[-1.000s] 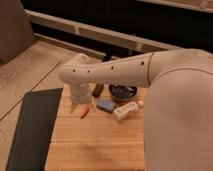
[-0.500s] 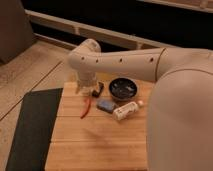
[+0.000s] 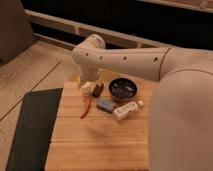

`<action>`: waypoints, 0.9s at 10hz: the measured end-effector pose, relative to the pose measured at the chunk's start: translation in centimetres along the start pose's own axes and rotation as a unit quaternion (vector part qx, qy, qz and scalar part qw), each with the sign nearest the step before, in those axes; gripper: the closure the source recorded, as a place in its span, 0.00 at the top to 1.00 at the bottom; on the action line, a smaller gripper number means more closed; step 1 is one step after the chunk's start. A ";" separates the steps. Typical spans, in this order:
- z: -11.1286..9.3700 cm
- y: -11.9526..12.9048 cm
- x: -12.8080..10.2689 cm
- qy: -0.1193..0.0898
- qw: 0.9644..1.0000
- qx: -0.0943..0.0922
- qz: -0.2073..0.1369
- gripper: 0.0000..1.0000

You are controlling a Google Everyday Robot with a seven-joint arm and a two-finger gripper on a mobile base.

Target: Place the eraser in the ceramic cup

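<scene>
The ceramic cup [image 3: 86,89] is a small cream cylinder at the back left of the wooden table [image 3: 100,145]. The eraser [image 3: 98,90] is a small dark block lying on the table just right of the cup, close to it or touching it. My gripper [image 3: 88,80] hangs down from the big white arm [image 3: 125,60], right above the cup and the back edge of the table. The arm's wrist hides most of it. I see nothing held in it.
A dark bowl [image 3: 123,88] sits right of the eraser. A flat blue block [image 3: 105,105] and a lying white bottle [image 3: 126,110] are in front of them. A thin red object [image 3: 86,108] lies at the left. A dark mat [image 3: 32,125] lies on the floor on the left.
The arm has risen a little and shifted toward the back of the table. The objects on the table have not moved.
</scene>
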 end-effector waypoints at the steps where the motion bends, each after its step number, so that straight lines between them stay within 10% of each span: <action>1: 1.0 -1.3 0.6 0.003 1.000 0.017 0.005 0.65; 4: 2.7 -5.4 -2.1 -0.028 0.998 0.054 0.028 0.65; 9: 7.4 -8.9 -5.1 -0.048 0.992 0.062 0.094 0.65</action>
